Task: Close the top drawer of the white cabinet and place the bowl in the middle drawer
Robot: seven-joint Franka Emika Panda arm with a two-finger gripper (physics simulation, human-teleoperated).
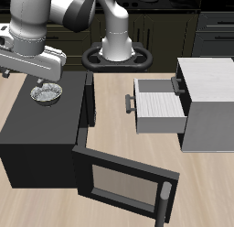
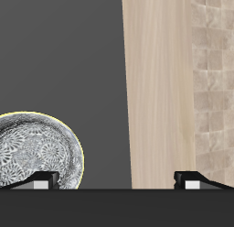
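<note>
The bowl [image 1: 46, 95], small, silver and speckled inside, rests on top of the black box [image 1: 37, 139]. My gripper [image 1: 49, 83] hangs just above it, open and empty. In the wrist view the bowl [image 2: 37, 157] lies under one fingertip [image 2: 41, 182]. The other fingertip [image 2: 196, 178] is beyond the bowl's rim, and the gripper [image 2: 119, 180] is wide open. The white cabinet [image 1: 208, 107] stands across the table. Its top drawer [image 1: 180, 82] looks pushed in, its dark handle at the cabinet's front. The middle drawer [image 1: 161, 107] is pulled out, its inside showing.
The black box's glass door [image 1: 123, 180] hangs open toward the table's front edge. A dark round base [image 1: 117, 57] of the robot stands at the back. Bare wood table [image 1: 110, 102] lies between the box and the open drawer.
</note>
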